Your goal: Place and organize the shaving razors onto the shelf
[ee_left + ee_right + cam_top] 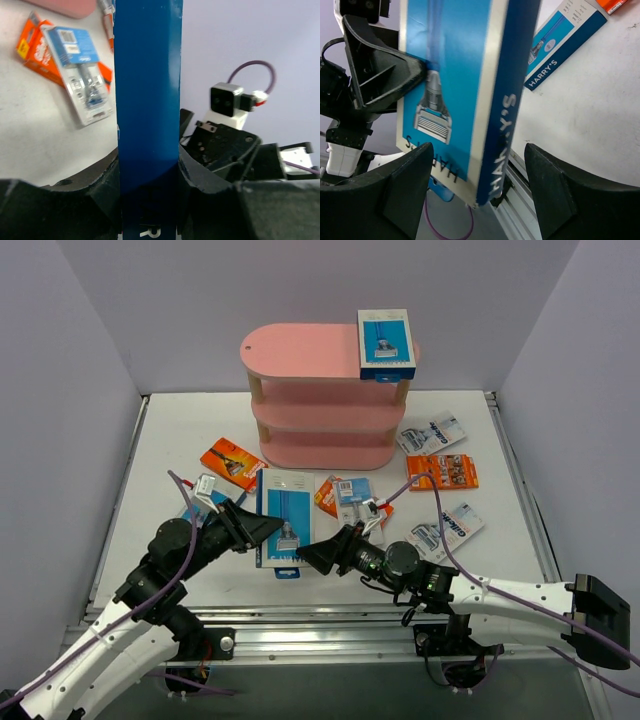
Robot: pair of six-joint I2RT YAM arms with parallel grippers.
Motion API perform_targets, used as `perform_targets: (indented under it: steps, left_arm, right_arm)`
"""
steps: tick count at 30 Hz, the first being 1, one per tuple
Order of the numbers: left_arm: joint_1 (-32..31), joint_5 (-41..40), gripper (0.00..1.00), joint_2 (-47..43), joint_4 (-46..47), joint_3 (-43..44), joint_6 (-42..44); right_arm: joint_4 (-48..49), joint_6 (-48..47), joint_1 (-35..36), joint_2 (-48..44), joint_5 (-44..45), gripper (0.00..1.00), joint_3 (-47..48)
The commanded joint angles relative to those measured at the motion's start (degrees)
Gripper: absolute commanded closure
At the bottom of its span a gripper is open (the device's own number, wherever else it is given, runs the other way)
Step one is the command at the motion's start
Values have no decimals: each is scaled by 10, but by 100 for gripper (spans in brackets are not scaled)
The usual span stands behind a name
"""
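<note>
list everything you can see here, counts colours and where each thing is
shelf: 1, pink, three tiers, back of table
blue-and-white boxes: 3; one on the shelf's top board, one held upright, one flat on table
blister packs: 3, clear grey; two right, one centre
orange cards: 3; left, right, centre
table: 1, white
left gripper: black, shut on held box
right gripper: black, open around it

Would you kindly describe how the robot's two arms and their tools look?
The left arm and right arm have white lower links and black joints, with purple cables looping alongside. The left tool and right tool have black, wedge-shaped fingers.
</note>
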Motion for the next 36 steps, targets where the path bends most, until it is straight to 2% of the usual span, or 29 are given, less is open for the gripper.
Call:
perform_targets:
  steps: [1,6,9,15,18,21,24,25,26,30,36]
  left_arm:
    - [2,10,96,-29,131,-6,-36]
    - [2,7,97,-45,185,-32,-64]
    - [2,15,97,-32,196,-44,-70]
    - [2,8,93,-18,207,-55,-67]
    - [4,4,91,-17,190,-53,-58]
    - [13,6,86,-11,145,-40,-35]
    - [16,9,72,-6,134,-41,-28]
    - [17,9,66,-5,135,-48,-28]
    - [18,9,53,-3,136,-51,-30]
    - [19,14,29,3,154,-63,-32]
    - [25,23,20,15,157,-63,-25]
  right_arm:
    - [41,-7,5,-2,-5,31,12]
    - [52,-8,6,-2,-12,32,12]
    - [73,-6,6,-3,-29,36,12]
    - [106,1,6,-13,-62,56,11]
    - [104,1,6,-24,-59,63,7]
    - [80,3,6,-41,-55,79,7]
    - [62,1,6,-60,-48,87,5]
    - [57,2,5,-66,-47,88,5]
    - [55,2,5,-68,-47,90,4]
    - [53,5,5,-73,-47,100,2]
    - [56,8,5,-75,-30,100,2]
